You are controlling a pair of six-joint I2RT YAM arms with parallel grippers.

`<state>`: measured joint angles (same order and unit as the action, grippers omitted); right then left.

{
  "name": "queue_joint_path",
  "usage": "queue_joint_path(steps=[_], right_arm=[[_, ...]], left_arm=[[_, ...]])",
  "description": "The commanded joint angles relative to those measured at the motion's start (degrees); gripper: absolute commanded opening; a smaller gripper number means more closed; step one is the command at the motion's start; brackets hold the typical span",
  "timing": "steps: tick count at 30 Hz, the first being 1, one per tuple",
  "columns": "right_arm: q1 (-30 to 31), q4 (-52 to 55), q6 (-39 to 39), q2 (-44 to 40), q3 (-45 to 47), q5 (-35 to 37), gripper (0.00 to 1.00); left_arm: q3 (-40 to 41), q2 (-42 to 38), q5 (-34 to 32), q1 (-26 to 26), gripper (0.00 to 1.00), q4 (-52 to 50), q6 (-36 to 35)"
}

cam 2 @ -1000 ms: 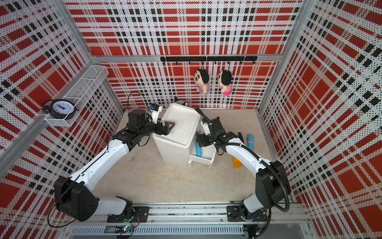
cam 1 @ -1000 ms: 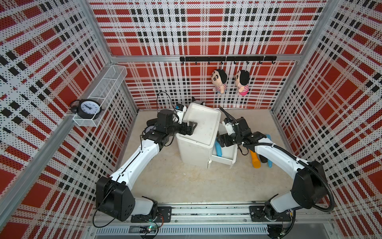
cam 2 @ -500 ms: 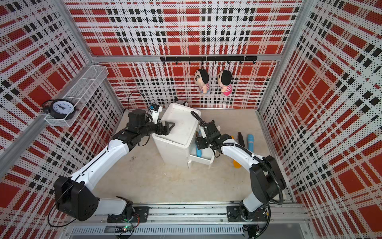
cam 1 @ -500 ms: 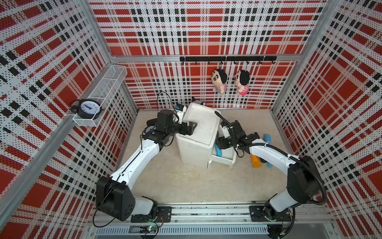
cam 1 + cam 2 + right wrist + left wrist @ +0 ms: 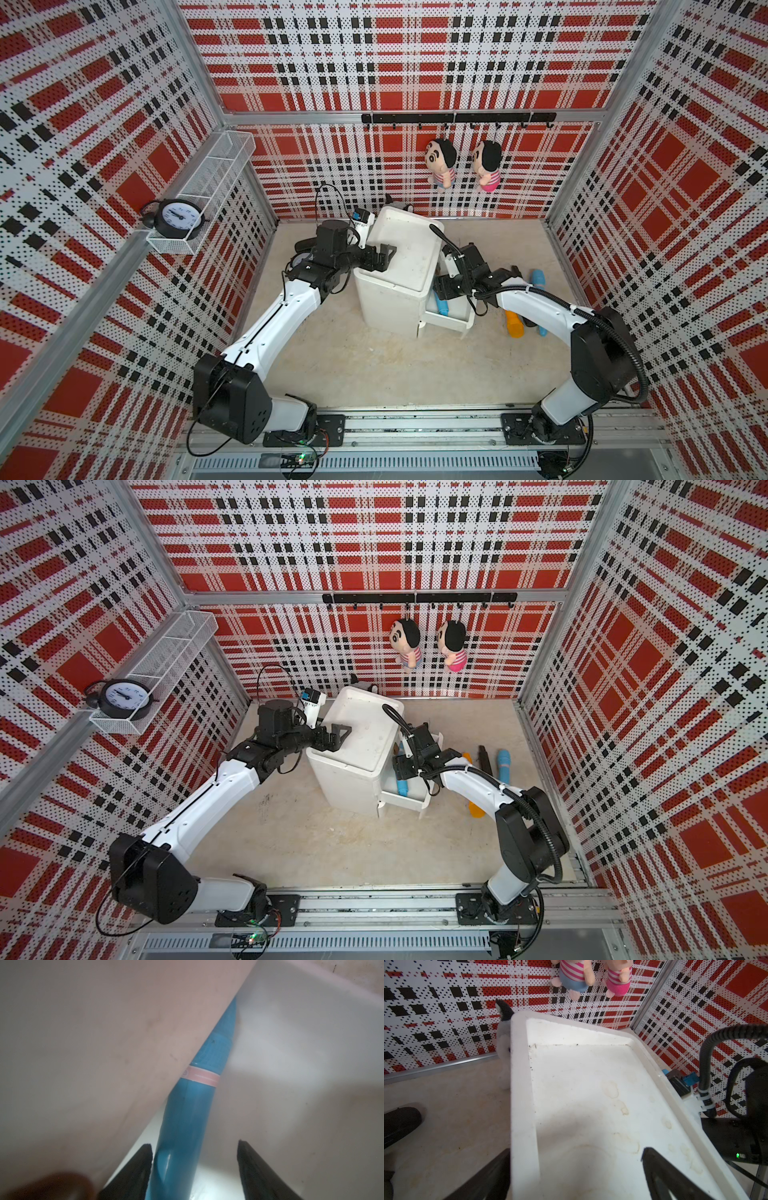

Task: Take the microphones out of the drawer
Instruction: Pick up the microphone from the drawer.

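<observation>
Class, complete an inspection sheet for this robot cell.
Surface: beige tabletop, stained.
Job's things: blue microphone lies in the open drawer of the white cabinet.
Clutter: orange item and blue item beside the drawer; plush toy behind the cabinet.
Hands: left hand open astride the cabinet's rim; right hand open around the microphone.
Cables: black hose arcs above the right wrist; thin loop at the left wrist.
Surroundings: plaid walls, two dolls on a hook rail, clock in a wire basket.

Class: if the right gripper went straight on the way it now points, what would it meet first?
The blue microphone, which lies in the drawer between the spread fingers of the right gripper, nearer one finger. Whether they already touch is unclear.
</observation>
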<state>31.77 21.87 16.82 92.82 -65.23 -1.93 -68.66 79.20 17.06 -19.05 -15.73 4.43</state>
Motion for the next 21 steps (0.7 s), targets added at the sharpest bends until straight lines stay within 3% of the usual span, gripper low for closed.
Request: queue_joint_path(steps=[1, 13, 21], right_arm=[[0.76, 0.61, 0.65, 1.40, -1.17, 0.52, 0.66], [0.76, 1.94, 1.11, 2.55, -2.44, 1.90, 0.54], [0.75, 1.20, 1.49, 2.98, -3.29, 1.13, 0.29]], left_arm=[[0.88, 0.52, -1.55, 0.59, 0.98, -1.91, -0.91], [0.98, 0.33, -1.57, 0.59, 0.98, -1.91, -0.91], [1.06, 0.25, -1.67, 0.59, 0.98, -1.92, -0.96]])
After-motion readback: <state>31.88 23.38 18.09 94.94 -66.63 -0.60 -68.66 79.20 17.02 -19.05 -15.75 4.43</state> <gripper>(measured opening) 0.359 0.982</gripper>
